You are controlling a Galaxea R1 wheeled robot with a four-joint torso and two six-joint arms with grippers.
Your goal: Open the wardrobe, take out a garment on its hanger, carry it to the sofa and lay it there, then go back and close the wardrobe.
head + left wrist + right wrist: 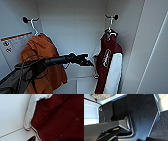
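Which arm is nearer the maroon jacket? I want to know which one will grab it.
Left. The left gripper reaches into the wardrobe just beside the maroon jacket; the right wrist view shows robot body, not the jacket.

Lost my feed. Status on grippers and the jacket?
Left gripper inside the open wardrobe, short of maroon jacket. Jacket on its hanger, hooked. Orange garment hangs beside the arm.

White walls (72,27), black hooks (25,19), warning label (15,41)
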